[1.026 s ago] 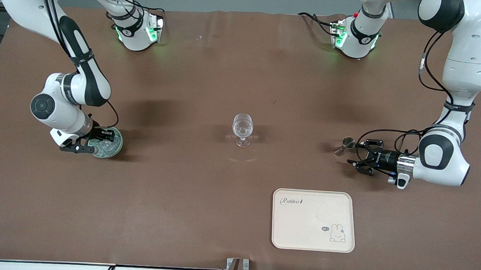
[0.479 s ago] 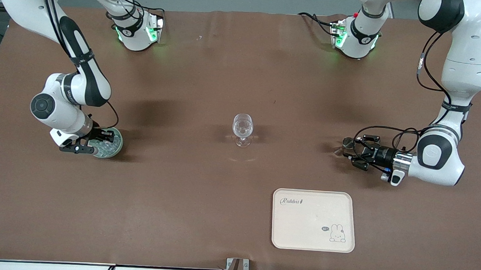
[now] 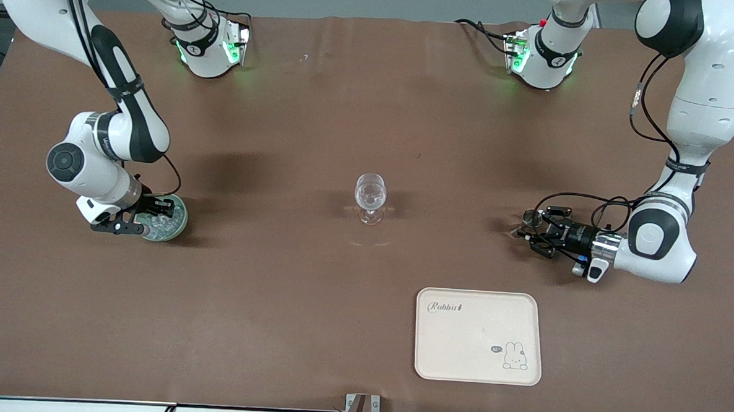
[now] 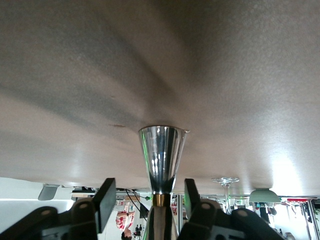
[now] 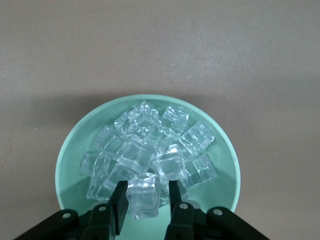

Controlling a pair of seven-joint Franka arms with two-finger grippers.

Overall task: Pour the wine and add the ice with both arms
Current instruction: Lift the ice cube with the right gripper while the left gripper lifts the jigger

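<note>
A clear wine glass (image 3: pixel 370 197) stands at the table's middle. A silver metal jigger (image 3: pixel 531 218) stands toward the left arm's end. My left gripper (image 3: pixel 536 233) lies low and level at it, open, one finger on each side of the jigger's waist (image 4: pixel 161 155) with a gap on both sides. A green bowl (image 3: pixel 181 218) holds the heap of clear ice (image 5: pixel 150 155) toward the right arm's end. My right gripper (image 5: pixel 146 199) is down in the bowl, open, its fingers (image 5: pixel 120 200) straddling one ice cube (image 5: pixel 143 196) at the heap's edge.
A cream tray (image 3: pixel 478 353) with a rabbit print lies nearer the front camera than the jigger. The two arm bases with green lights stand along the table's edge farthest from the front camera. The left wrist view also shows the wine glass (image 4: pixel 225 182) past the jigger.
My left gripper has moved toward the jigger and now straddles it. My right gripper has stayed in the bowl.
</note>
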